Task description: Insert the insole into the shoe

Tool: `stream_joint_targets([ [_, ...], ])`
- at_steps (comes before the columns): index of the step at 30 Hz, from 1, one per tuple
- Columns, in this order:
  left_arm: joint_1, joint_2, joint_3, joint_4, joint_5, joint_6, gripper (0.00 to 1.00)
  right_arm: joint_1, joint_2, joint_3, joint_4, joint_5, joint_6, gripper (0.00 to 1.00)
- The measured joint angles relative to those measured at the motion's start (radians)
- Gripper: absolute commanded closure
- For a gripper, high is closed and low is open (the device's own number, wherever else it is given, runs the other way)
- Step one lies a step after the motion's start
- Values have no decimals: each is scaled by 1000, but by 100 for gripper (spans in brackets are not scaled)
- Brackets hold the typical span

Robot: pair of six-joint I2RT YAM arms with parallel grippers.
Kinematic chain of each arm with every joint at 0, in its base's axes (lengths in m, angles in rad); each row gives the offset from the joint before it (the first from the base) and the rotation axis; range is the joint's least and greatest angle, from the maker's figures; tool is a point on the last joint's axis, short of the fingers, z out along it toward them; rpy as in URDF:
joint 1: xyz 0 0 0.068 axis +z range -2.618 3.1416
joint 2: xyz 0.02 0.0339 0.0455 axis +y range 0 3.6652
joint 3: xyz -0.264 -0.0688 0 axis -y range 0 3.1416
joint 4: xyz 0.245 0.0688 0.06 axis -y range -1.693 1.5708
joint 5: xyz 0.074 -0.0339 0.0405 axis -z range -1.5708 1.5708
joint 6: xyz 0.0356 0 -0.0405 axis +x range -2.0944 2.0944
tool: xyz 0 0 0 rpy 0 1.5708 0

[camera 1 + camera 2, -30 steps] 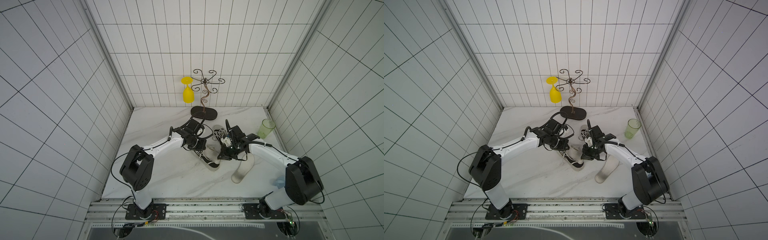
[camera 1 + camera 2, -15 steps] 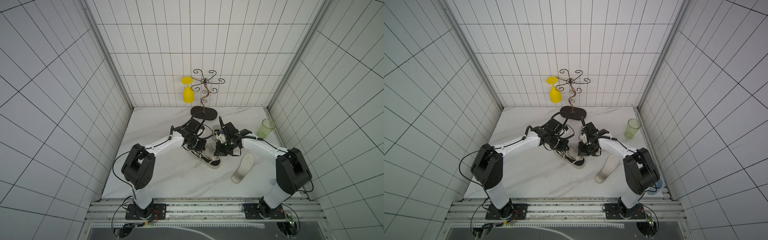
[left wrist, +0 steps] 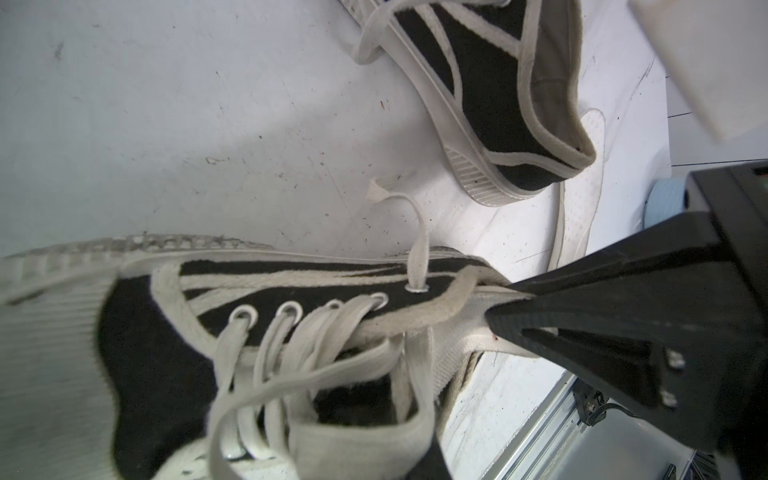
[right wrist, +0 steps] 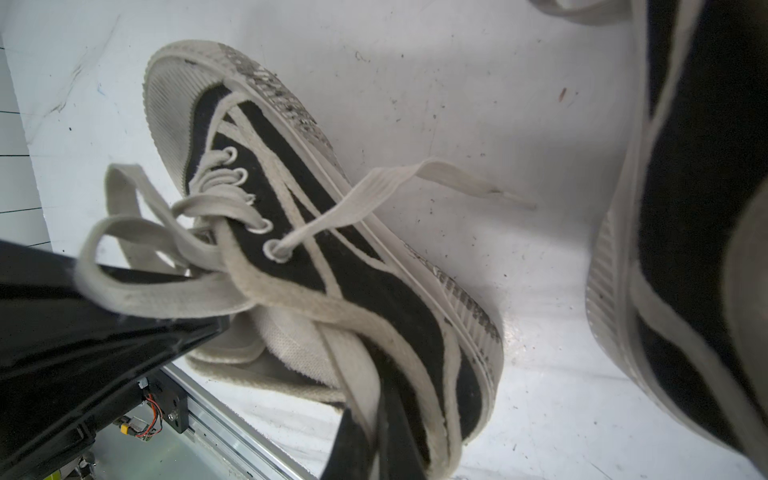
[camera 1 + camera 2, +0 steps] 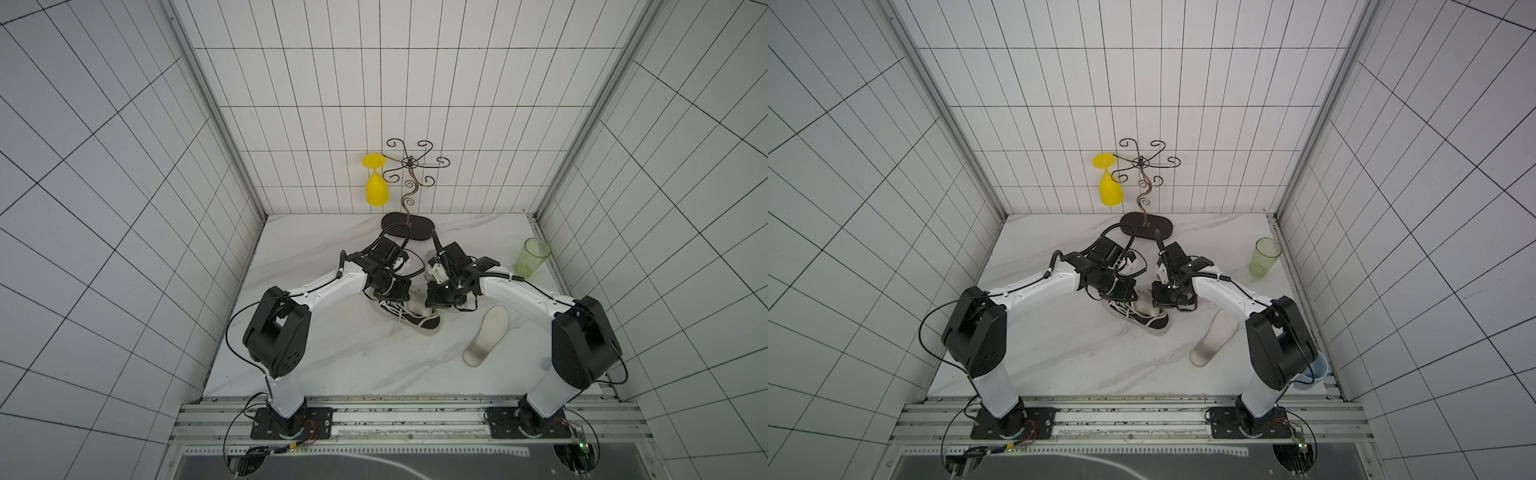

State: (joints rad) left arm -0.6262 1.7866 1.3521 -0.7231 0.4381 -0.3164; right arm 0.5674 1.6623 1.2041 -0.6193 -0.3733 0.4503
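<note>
Insole lies flat and alone on the marble desk, nearest your side. It is exactly where it lay a second ago, and nothing touches it.

Just beyond it lies the black-and-white canvas sneaker, toe toward the left arm. Here is the change: the right arm has swung inward, away from the insole's far tip. The right jaws now sit at the sneaker's mouth, opposite the left jaws.

The left jaws remain clenched on the sneaker's tongue, as the left wrist view shows. The right jaws are clenched too. What they pinch you cannot tell from the right wrist view. The sneaker itself has hardly shifted.

A second sneaker lies just behind, largely hidden under the right wrist in both top views. Farther back stand a green tumbler and a scrolled wire stand with a yellow wine glass hung upside down. All three are well apart from the action.

Judged from this, you are already working at the sneaker's mouth with both arms.
</note>
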Motion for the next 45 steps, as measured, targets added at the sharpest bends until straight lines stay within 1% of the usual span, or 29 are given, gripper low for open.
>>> stream_joint_targets([
  [4,6,9,0,-4,5,3,100,16,13,0,40,2,-31,95],
  [10,35,18,-8,-4,28,3,100,24,80,0,65,12,-131,95],
  [16,58,18,-21,9,65,4,100,25,84,0,59,34,-204,94],
  [20,57,18,-22,7,77,31,100,30,68,0,50,48,-211,98],
  [27,42,17,-32,5,91,80,100,31,48,-3,98,47,-186,98],
  [35,54,11,-55,-8,123,86,100,55,61,-57,196,40,-285,99],
  [41,87,5,-64,1,129,70,100,64,114,-55,153,53,-380,99],
  [45,96,-27,-64,0,78,82,100,70,105,-47,103,70,-389,98],
])
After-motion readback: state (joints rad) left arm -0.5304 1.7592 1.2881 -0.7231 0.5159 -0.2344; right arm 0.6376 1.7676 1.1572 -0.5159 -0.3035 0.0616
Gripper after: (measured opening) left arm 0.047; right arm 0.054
